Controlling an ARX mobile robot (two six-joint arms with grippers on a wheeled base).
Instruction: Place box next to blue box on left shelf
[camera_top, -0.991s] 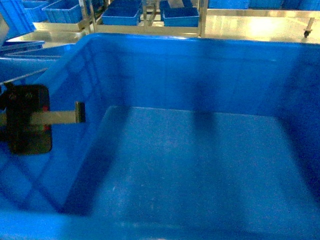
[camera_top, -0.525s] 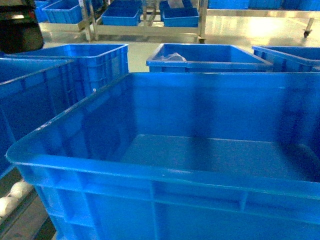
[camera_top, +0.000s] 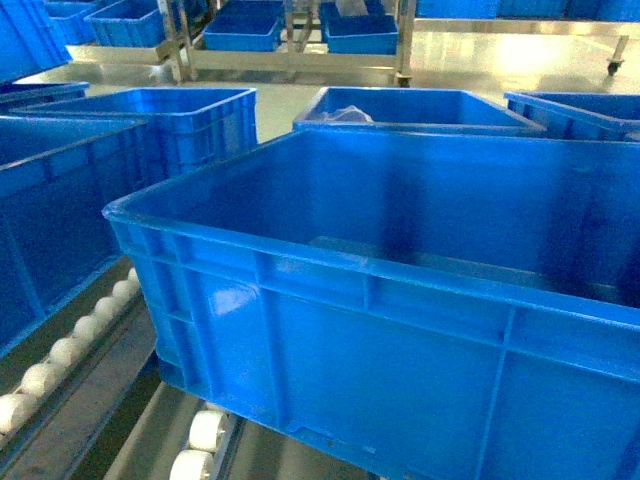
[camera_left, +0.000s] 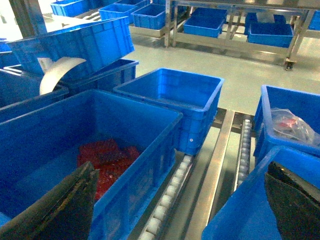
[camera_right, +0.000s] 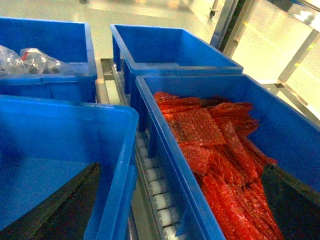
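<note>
Both grippers look spread wide: left fingers (camera_left: 60, 207) and right fingers (camera_right: 60, 205) hold nothing. The box (camera_top: 400, 300) sits on the left shelf (camera_top: 70, 345) rollers, beside another blue crate (camera_top: 50, 210).

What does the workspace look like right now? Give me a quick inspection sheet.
Surface: roller rack, white rollers in metal rails; several lanes.
Job's things: large blue crate empty, sitting on the rollers; neighbouring blue crate to its left, a roller lane between them.
Clutter: red bubble-wrap sheets fill the crate on the right; red material in the left crate; clear plastic bags in a crate behind.
Grippers: left gripper and right gripper open, nothing between the fingers.
Cables: nothing seen.
Surroundings: shiny floor; metal trolley carrying smaller blue bins.
</note>
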